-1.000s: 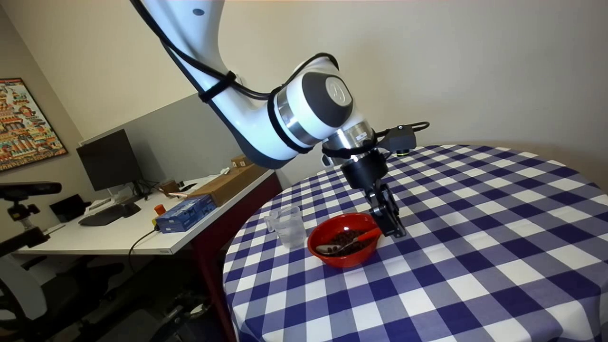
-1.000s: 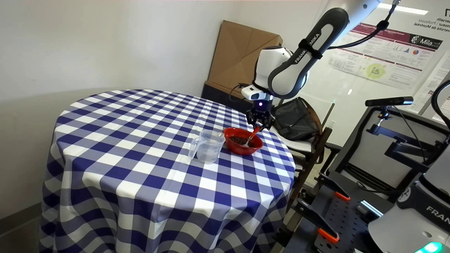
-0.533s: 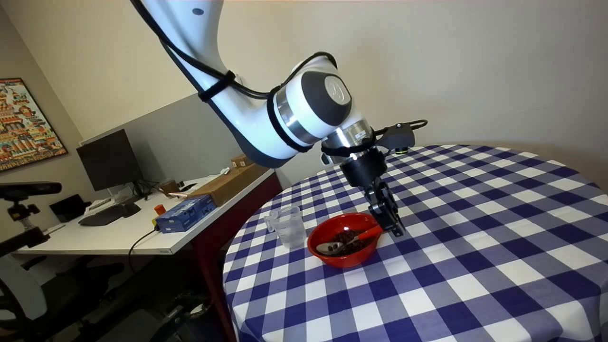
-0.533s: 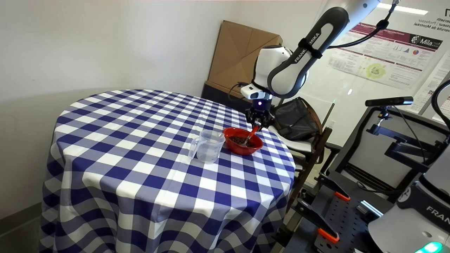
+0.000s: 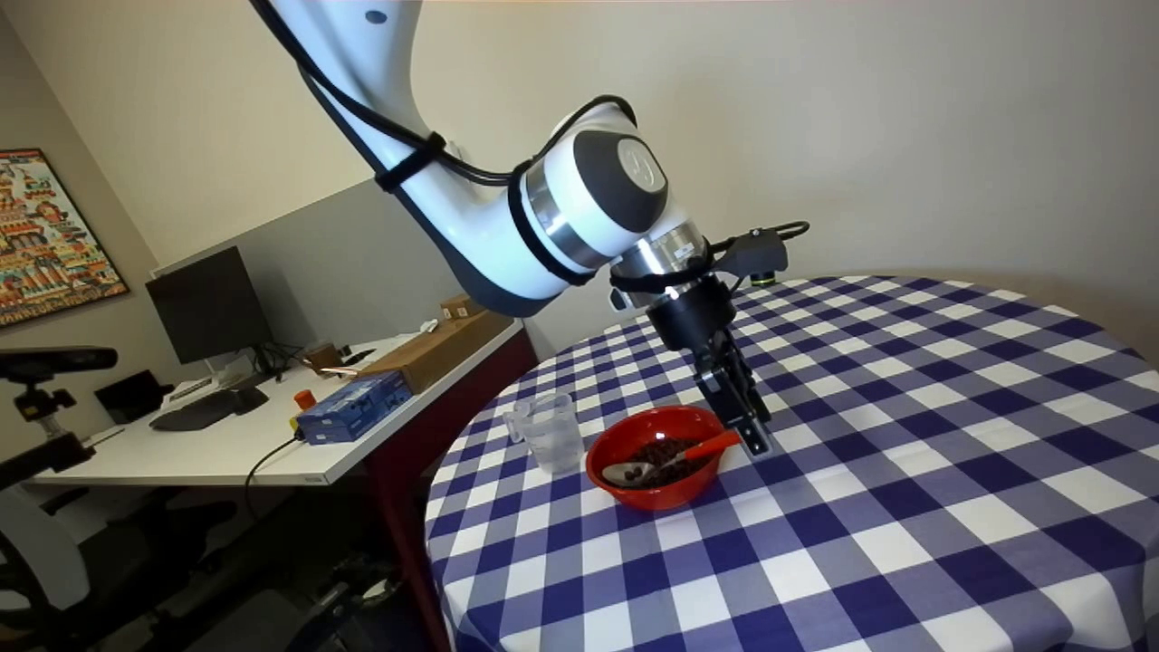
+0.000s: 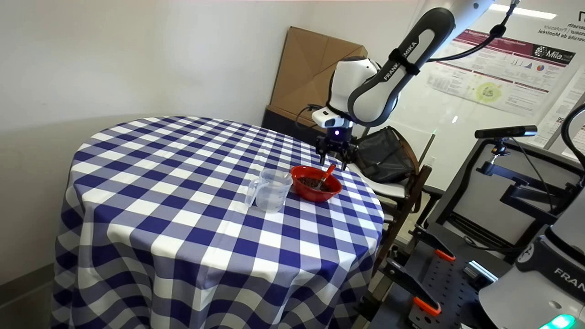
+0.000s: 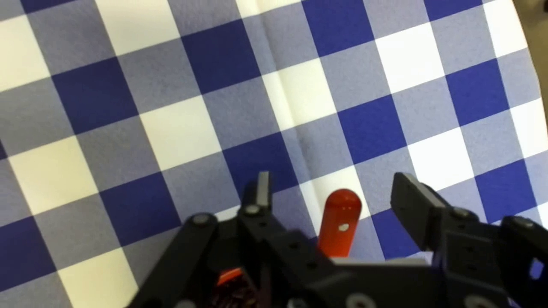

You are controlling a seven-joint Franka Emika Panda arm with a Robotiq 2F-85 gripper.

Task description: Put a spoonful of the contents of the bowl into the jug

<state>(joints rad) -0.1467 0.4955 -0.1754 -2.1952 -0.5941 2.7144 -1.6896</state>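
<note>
The robot's hand (image 7: 332,188) is hanging just outside the rim of a red bowl (image 5: 668,498). Its fingers (image 7: 413,209) are standing apart, one on each side of a spoon (image 5: 697,450), clamping nothing and leaving it room; the checked surface (image 5: 905,435) is showing in both gaps. The spoon is resting unheld in the bowl: its grey scoop (image 5: 619,472) is lying against the dark contents (image 5: 661,453), apparently carrying a few pieces, while its red-orange handle (image 7: 340,226) is leaning out over the bowl's rim, presumably so that it can be grasped without reaching inside. Beside the bowl, opposite the handle, the clear jug (image 6: 273,195) is standing upright, probably placed close to shorten the carry; no dark pieces are showing through its wall, so the transfer is probably waiting.
</note>
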